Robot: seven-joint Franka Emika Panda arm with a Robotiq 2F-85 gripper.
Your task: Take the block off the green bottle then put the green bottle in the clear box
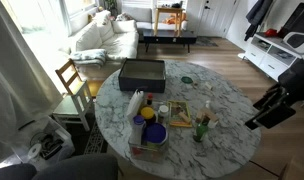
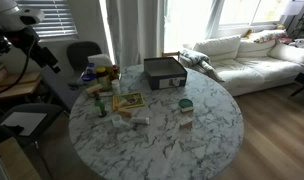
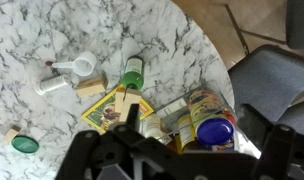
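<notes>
Robot gripper (image 1: 257, 118) is hanging off the edge of a round marble table (image 1: 232, 105), well apart from everything on it; its jaws are apart. The green bottle (image 1: 200, 128) is standing upright (long axis vertical) toward the gripper's side of the table, near the clear box (image 1: 147, 151).

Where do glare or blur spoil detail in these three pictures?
In an exterior view the window is blown out to white; in an exterior view the windows at the top glare too; in the wrist view the end effector is a dark, soft mass along the bottom, yet the green bottle looks fairly sharp.
</notes>
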